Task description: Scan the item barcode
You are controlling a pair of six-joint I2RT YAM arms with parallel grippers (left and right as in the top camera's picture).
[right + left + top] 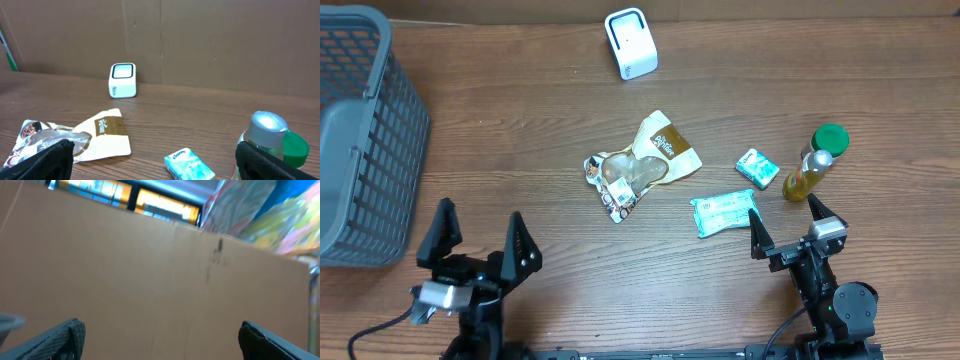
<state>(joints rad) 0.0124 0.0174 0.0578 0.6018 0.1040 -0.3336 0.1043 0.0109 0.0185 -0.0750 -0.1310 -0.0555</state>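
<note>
left gripper [481, 212] — jaws wide | right gripper [783, 207] — same (both held well above the table)

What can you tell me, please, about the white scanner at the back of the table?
The scanner is a small white box with rounded corners, seemingly plastic, with a dark-rimmed pale window on its upper face. It stands upright on the wooden table, close to the cardboard wall. Only the table touches it.

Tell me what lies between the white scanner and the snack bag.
Nothing: only bare wooden table separates the scanner from the snack bag, shown in the overhead view.
</note>
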